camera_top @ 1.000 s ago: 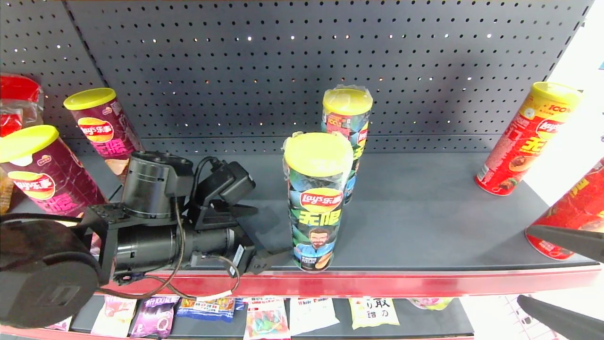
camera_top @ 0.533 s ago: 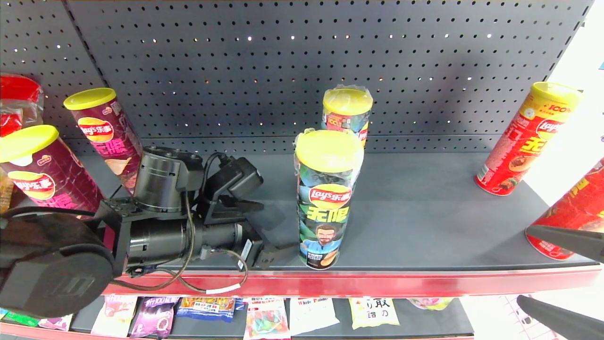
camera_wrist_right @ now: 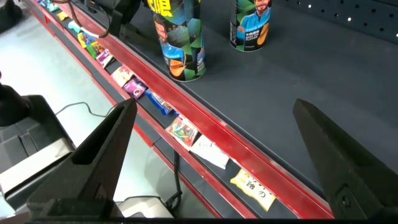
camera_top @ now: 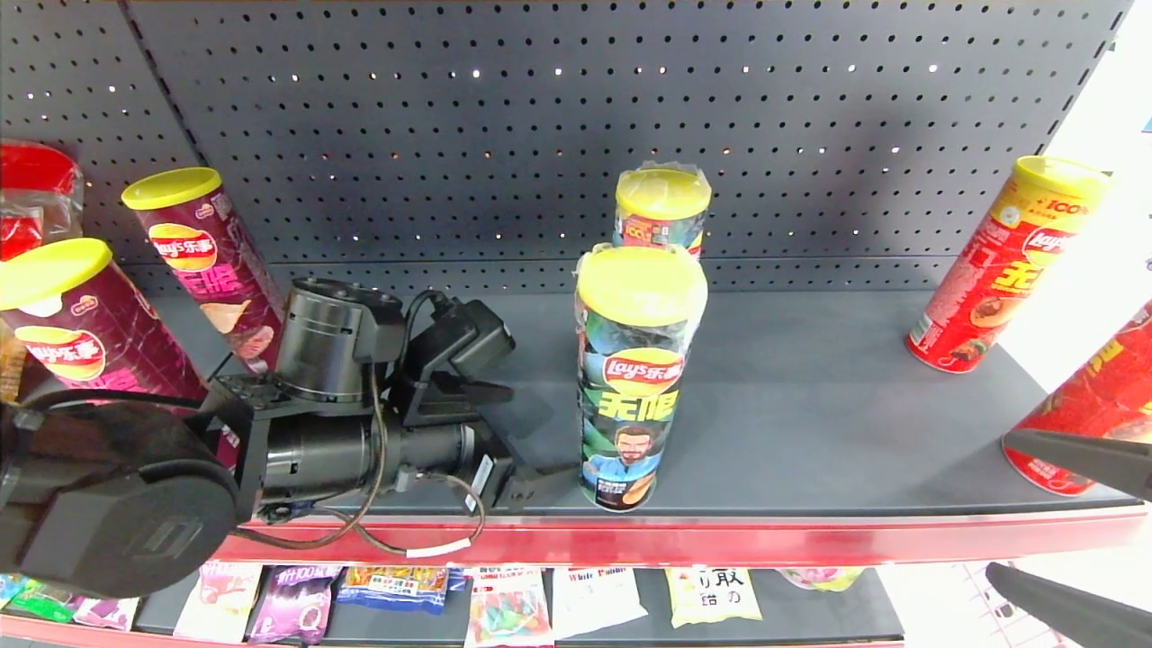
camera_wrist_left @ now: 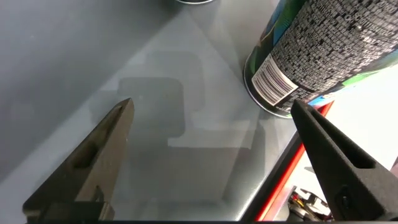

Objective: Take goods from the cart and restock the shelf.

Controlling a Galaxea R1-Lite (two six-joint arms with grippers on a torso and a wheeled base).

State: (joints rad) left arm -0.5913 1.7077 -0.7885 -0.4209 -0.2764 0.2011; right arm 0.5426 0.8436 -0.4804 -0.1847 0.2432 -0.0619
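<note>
A green chips can with a yellow lid point(camera_top: 634, 396) stands upright near the front edge of the grey shelf point(camera_top: 810, 405). A second green can point(camera_top: 661, 211) stands behind it by the pegboard. My left gripper point(camera_top: 540, 472) lies low on the shelf just left of the front can, open, with one fingertip point(camera_wrist_left: 305, 121) against the can's base point(camera_wrist_left: 292, 62); nothing sits between the fingers. My right gripper point(camera_top: 1071, 526) hangs open in front of the shelf's right end, holding nothing. Both green cans point(camera_wrist_right: 180, 37) point(camera_wrist_right: 252, 25) show beyond it in the right wrist view.
Two purple cans point(camera_top: 202, 234) point(camera_top: 72, 324) stand at the shelf's left, two red cans point(camera_top: 1008, 261) point(camera_top: 1098, 405) at its right. The red shelf lip point(camera_top: 720, 540) runs along the front. Snack packets point(camera_top: 513, 603) lie on the shelf below. Bare shelf lies between the green and red cans.
My left arm has slid to the right along the shelf, and the front green can has shifted right with it, staying upright. The right gripper has not moved.
</note>
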